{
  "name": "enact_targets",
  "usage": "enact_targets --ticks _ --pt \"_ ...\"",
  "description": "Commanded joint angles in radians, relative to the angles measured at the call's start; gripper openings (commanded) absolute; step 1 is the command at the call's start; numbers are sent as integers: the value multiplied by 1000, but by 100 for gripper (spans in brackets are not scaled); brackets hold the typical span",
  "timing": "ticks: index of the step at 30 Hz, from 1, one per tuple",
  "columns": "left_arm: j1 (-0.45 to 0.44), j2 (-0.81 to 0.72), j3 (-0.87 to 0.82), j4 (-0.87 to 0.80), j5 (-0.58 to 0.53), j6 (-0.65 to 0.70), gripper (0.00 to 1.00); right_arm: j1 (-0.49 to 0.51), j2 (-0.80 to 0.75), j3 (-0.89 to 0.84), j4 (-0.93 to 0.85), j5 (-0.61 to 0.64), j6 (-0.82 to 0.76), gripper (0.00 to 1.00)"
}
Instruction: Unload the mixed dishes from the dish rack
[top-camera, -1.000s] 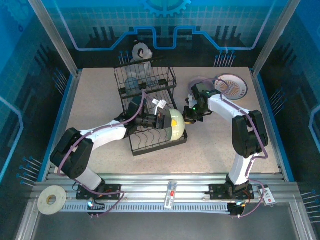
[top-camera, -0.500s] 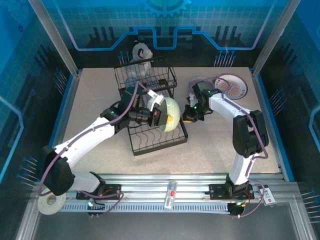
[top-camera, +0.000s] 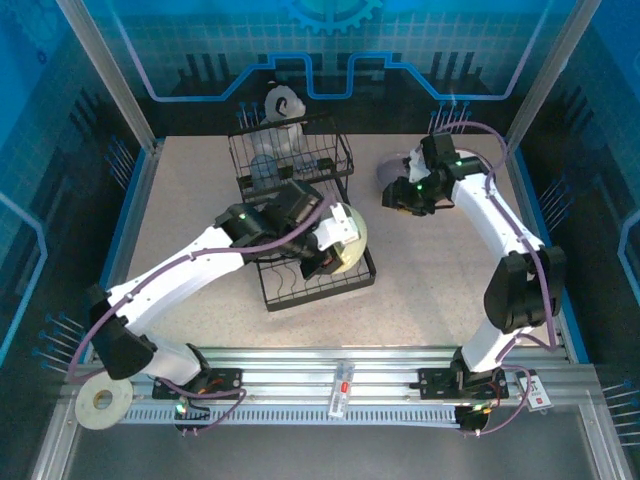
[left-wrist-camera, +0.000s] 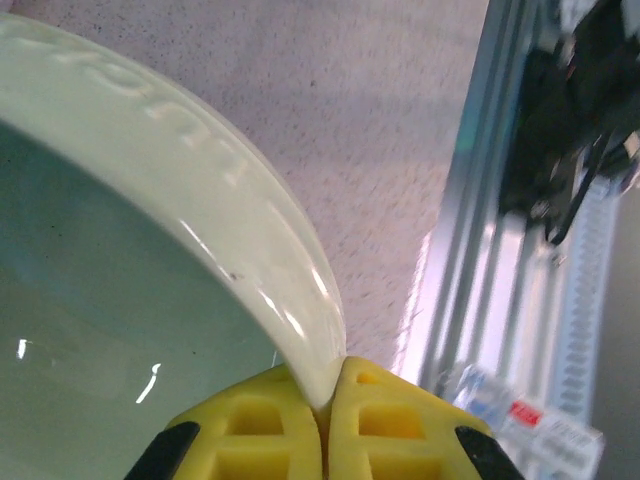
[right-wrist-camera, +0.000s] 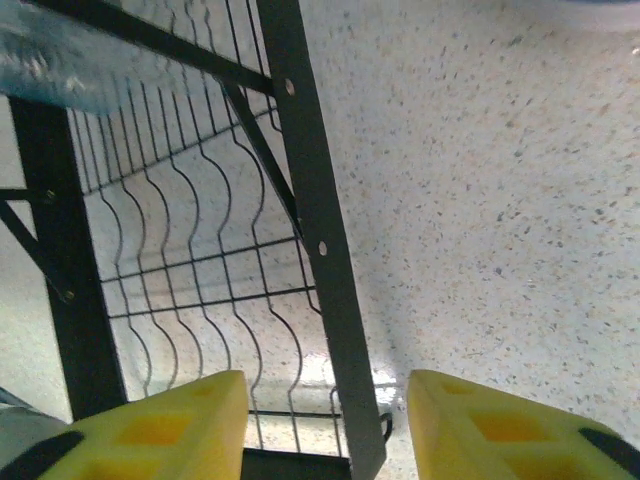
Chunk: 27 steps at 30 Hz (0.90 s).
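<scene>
Open table (top-camera: 440, 270) right of dish rack (top-camera: 290, 150); left arm (top-camera: 200, 255) seemingly overhanging.

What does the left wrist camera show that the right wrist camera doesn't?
Left wrist: the left pincer shut on the rim of a pale green bowl, with a metal rail beyond. Right wrist: the right pincer open, with the black wire rack and its wavy slots ahead. Both: yellow fingers and the speckled table.

Rack (top-camera: 320, 293) mid-table — tumbler (top-camera: 265, 168) in basket (top-camera: 340, 158), figurine (top-camera: 283, 105) behind, bowl (top-camera: 347, 240) above.
</scene>
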Motion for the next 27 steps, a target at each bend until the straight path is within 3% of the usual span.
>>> enact_targets --ticks 1,6,11,15,27 --pt "-58 46 106 -74 -203 239 0 -5 -31 77 -131 13 -71 58" --pt "-116 123 138 -87 -325 337 0 -3 -69 124 -207 -14 -123 72" --pt "-162 168 138 -64 -477 420 0 39 -91 160 -290 6 -175 77" --pt "-193 186 120 -36 -568 476 0 108 -80 199 -356 54 -217 78" --pt "-215 193 118 -11 -610 480 0 272 2 276 -444 238 -251 72"
